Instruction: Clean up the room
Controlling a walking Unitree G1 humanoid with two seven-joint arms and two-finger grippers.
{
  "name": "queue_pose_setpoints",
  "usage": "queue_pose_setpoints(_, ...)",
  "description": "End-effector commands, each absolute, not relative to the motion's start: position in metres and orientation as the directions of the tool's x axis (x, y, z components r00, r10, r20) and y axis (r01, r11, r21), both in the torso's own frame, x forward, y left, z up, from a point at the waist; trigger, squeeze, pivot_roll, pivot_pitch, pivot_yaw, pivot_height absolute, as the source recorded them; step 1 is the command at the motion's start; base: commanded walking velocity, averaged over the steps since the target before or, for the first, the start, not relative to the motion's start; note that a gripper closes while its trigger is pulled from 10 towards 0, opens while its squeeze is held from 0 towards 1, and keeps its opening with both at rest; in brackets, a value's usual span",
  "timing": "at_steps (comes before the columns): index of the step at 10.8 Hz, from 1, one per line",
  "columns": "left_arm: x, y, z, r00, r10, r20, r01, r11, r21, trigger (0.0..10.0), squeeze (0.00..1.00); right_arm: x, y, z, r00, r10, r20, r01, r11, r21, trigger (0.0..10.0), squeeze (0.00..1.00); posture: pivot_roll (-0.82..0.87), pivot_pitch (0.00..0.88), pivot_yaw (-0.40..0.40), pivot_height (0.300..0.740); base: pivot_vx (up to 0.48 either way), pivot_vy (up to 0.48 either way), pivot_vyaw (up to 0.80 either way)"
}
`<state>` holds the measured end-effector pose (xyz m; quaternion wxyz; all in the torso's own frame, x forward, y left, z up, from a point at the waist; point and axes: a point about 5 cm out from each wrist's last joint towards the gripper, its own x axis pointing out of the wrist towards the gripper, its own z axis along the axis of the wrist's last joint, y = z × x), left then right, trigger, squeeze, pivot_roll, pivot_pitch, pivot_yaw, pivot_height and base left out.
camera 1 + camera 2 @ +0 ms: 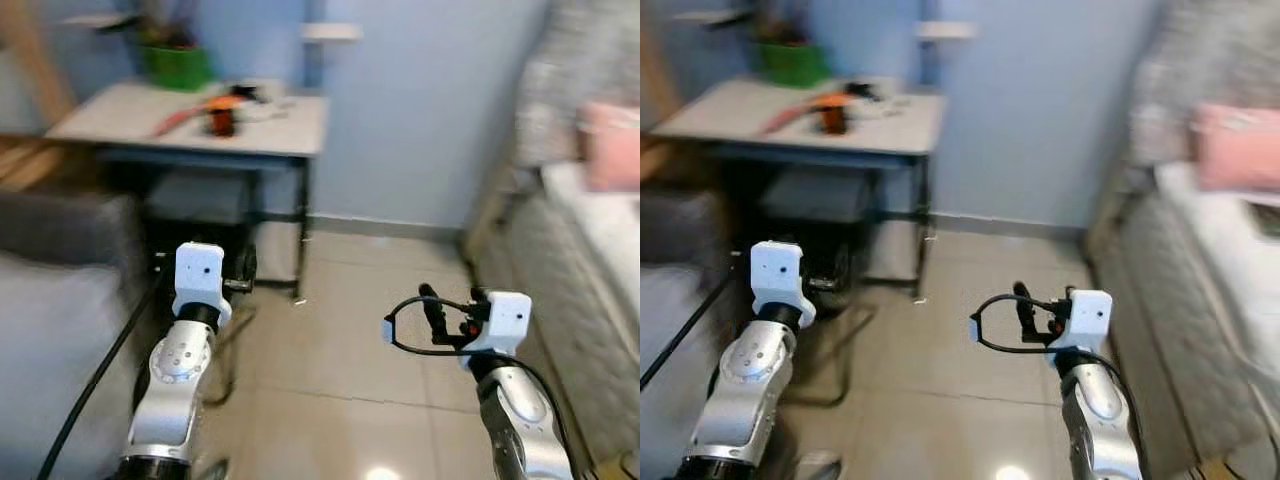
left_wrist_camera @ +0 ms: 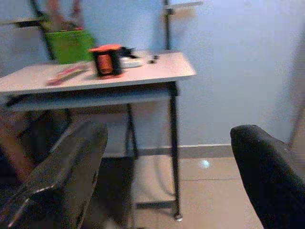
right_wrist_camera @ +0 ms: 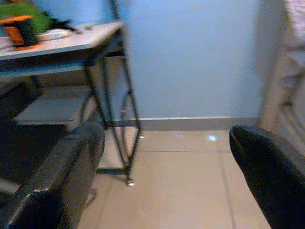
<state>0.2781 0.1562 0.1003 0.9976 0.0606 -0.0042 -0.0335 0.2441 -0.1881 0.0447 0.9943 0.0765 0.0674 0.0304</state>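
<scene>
The room is a small blurred space with a pale blue wall (image 1: 420, 110) at the back and a beige tiled floor (image 1: 350, 340) running between the furniture. Along the robot's right stands a bed (image 1: 1230, 260) with a grey textured side and a white top, and a pink pillow (image 1: 1240, 145) lies on it near the wall. On the robot's left a grey upholstered seat (image 1: 50, 300) fills the near corner. Against the wall beyond it stands the bench (image 1: 290, 125), a light top on black metal legs, with a lower shelf (image 2: 152, 183) under it. On the bench, at the back by the wall, sits a green box (image 2: 70, 44); in front of it stands an orange and black object (image 2: 106, 59), too blurred to name, with a long red-orange item (image 1: 180, 118) lying beside it and some small dark bits (image 2: 153, 58) nearer the bench's right edge. The left hand (image 2: 167, 181) is held up over the floor in front of the bench, its two black fingers (image 2: 62, 181) spread wide with nothing between them. The right hand (image 3: 167, 176) hovers over the open floor between bench and bed, its fingers (image 3: 271, 171) likewise wide apart and empty, a black cable (image 1: 405, 330) looping beside its wrist.
</scene>
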Motion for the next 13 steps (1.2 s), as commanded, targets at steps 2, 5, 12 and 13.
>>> queue_pose_setpoints(2, 0.279, 0.151, 0.103, 0.996, -0.082, 0.016, 0.08, 0.99, 0.12, 10.0, 0.0, 0.244, -0.187, 0.045, 0.99, 0.073, -0.123, -0.053, 0.987, 0.152, 10.0, 0.0, 0.07, 0.0, -0.005, 0.74, 0.48, 0.0, 0.0)
queue_pose_setpoints(5, 0.282, 0.147, 0.101, 0.995, -0.101, 0.007, 0.099, 0.989, 0.108, 10.0, 0.0, 0.246, -0.187, 0.045, 0.99, 0.074, -0.124, -0.056, 0.987, 0.149, 10.0, 0.0, 0.07, 0.0, -0.006, 0.74, 0.48, 0.0, 0.0)
queue_pose_setpoints(12, 0.25, 0.151, 0.076, 0.987, -0.121, -0.108, 0.13, 0.988, 0.081, 10.0, 0.0, 0.201, -0.202, 0.032, 0.974, 0.031, -0.225, -0.03, 1.0, 0.006, 10.0, 0.0, 0.07, 0.0, -0.007, 0.74, 0.0, 0.0, 0.0)
queue_pose_setpoints(13, 0.255, 0.148, 0.08, 0.987, -0.138, -0.084, 0.145, 0.986, 0.084, 10.0, 0.0, 0.201, -0.201, 0.031, 0.973, 0.021, -0.23, -0.02, 1.0, 0.004, 10.0, 0.0, 0.07, 0.0, -0.012, 0.74, 0.0, 0.0, 0.0)
